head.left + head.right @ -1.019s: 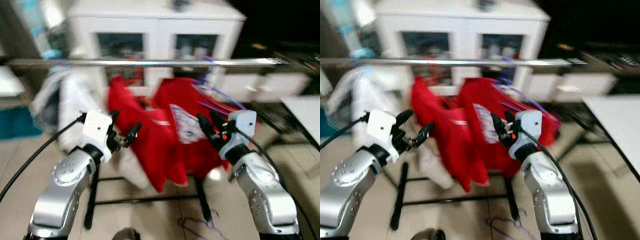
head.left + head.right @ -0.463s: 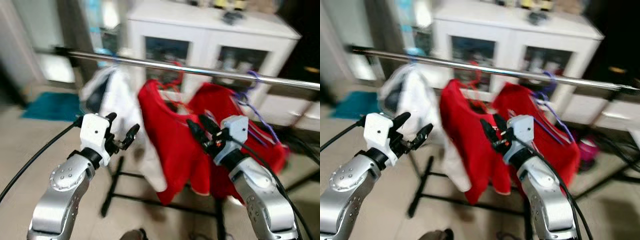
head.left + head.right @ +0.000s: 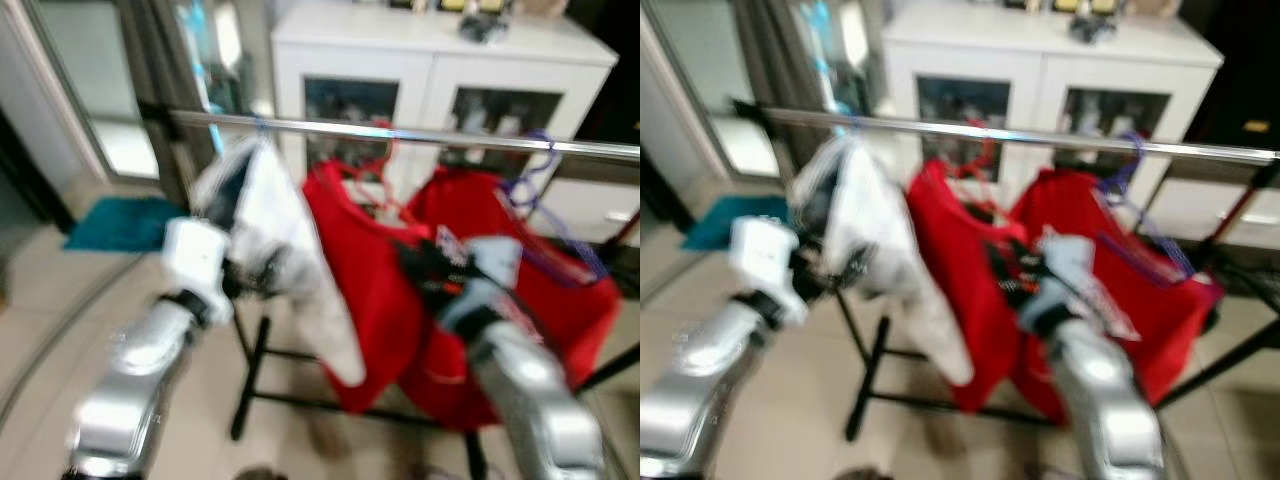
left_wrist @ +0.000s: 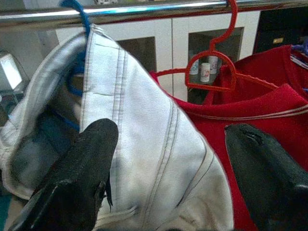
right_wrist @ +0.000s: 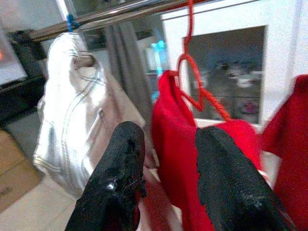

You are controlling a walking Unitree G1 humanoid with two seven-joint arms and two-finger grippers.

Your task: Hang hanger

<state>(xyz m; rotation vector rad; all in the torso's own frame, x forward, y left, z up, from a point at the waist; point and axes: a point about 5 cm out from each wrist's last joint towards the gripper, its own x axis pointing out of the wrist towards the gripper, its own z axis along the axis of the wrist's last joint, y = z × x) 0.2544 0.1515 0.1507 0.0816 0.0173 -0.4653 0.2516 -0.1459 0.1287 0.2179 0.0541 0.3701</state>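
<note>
Through motion blur, our left gripper (image 4: 168,144) and right gripper (image 5: 166,159), fingers spread and empty, face a white stitched garment (image 4: 144,144) and red shirt (image 5: 175,130) on a red plastic hanger (image 4: 211,72), hooked over the shiny metal rail (image 3: 400,133).

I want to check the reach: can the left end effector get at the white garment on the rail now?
Probably yes. The left end effector is open and faces the white garment directly, with nothing between them. The garment hangs on a blue hanger from the rail.

Bright indoor light; motion-blurred head views, sharper wrist views.
</note>
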